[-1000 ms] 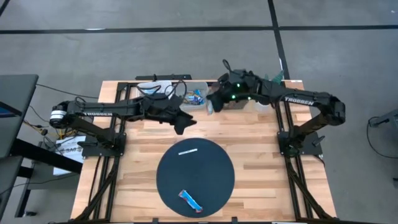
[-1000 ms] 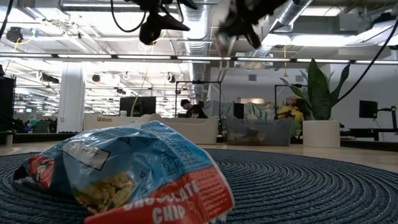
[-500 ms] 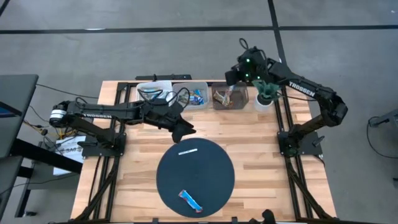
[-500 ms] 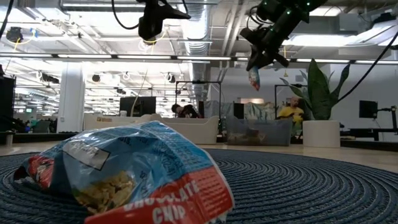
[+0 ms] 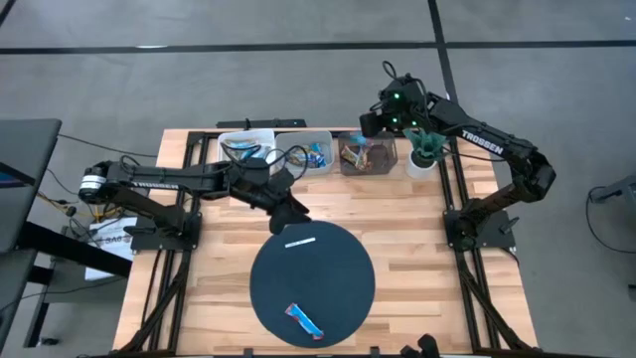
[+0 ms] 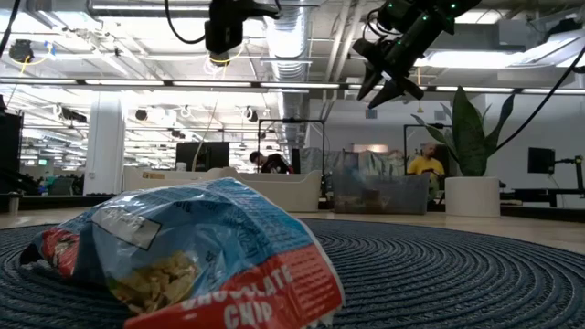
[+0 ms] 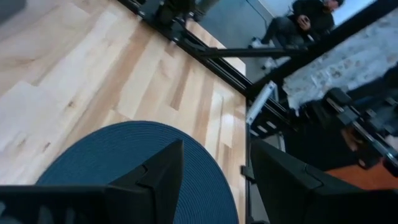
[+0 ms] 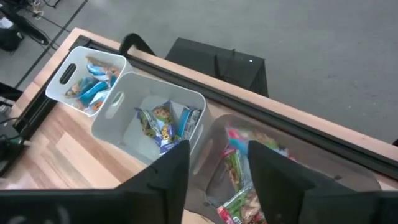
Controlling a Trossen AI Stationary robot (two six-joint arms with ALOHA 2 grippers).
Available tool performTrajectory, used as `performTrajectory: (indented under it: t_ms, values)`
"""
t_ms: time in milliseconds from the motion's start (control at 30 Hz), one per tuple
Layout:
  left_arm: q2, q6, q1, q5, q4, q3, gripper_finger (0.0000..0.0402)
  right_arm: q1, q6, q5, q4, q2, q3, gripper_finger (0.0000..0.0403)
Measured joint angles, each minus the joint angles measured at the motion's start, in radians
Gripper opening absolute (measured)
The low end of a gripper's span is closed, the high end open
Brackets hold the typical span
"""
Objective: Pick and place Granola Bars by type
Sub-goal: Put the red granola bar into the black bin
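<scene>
One blue granola bar (image 5: 305, 320) lies flat on the near part of the round dark mat (image 5: 343, 288) and fills the low view's foreground (image 6: 192, 265). Other bars lie in three bins at the far edge: a white bin (image 8: 87, 81), a second white bin (image 8: 158, 124) and a clear bin (image 8: 245, 180). My right gripper (image 8: 217, 174) hangs open and empty above the clear bin (image 5: 366, 155), high in the low view (image 6: 382, 87). My left gripper (image 7: 214, 180) is open and empty in the air over the mat's far edge (image 5: 290, 213).
A thin white strip (image 5: 300, 241) lies on the far part of the mat. A potted plant (image 5: 425, 154) stands right of the clear bin, close to my right arm. Bare wood (image 5: 417, 239) lies left and right of the mat. People sit in the room beyond.
My right gripper swung from beside the middle bin toward the far right, carrying a bar that hung below its fingers, and stopped over the clear bin. It then opened and the bar dropped out of its hold. My left gripper drifted a little toward the mat.
</scene>
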Motion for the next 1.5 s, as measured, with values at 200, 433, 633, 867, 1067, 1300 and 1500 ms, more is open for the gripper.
performTrajectory:
  t_ms: [200,433,633,867,1067,1300,1500]
  values:
    - [0.0,0.025,0.0,0.052,0.0,0.0,0.0178,0.02,0.0,-0.048,0.0,0.0,0.0,0.0185]
    - [-0.001,0.099,-0.015,0.135,-0.028,0.0,0.0178,0.104,0.042,-0.2,0.001,0.0,0.0,0.0189]
    - [0.003,0.207,-0.118,0.137,-0.293,-0.002,0.0178,0.268,0.061,-0.298,0.002,-0.007,0.0,0.018]
    - [0.014,0.314,-0.267,0.011,-0.392,-0.009,0.0178,0.531,0.15,-0.335,0.001,-0.006,0.0,0.0176]
    - [0.105,0.365,-0.351,-0.017,-0.388,-0.008,0.0178,0.718,0.276,-0.268,0.01,-0.006,0.0,0.0175]
    - [0.308,0.495,-0.429,-0.002,-0.32,0.032,0.0178,0.827,0.4,-0.165,0.009,-0.005,0.0,0.0171]
    - [0.4,0.605,-0.467,-0.008,-0.23,0.068,0.0178,0.867,0.454,-0.142,0.006,-0.006,0.0,0.0168]
